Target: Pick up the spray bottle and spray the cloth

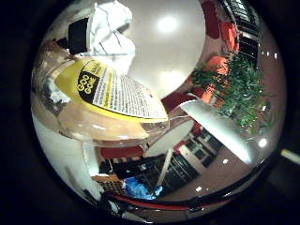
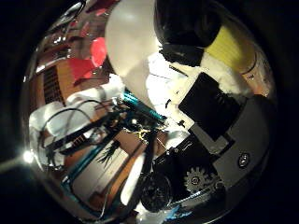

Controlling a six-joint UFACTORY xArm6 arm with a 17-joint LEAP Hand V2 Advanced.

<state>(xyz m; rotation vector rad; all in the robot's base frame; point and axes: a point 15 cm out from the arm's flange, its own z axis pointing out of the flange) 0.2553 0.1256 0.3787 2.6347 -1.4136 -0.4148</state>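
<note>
The spray bottle (image 1: 108,101), clear-bodied with a yellow, black and white label, lies hard against the palm and fills much of the little finger side view, its yellow showing again beside the black and white fingers (image 2: 205,100) in the thumb side view. The right hand (image 2: 201,116) has its fingers curled round the bottle, holding it above a round white table (image 1: 164,51). A green plant (image 1: 239,89) stands beyond the table
</note>
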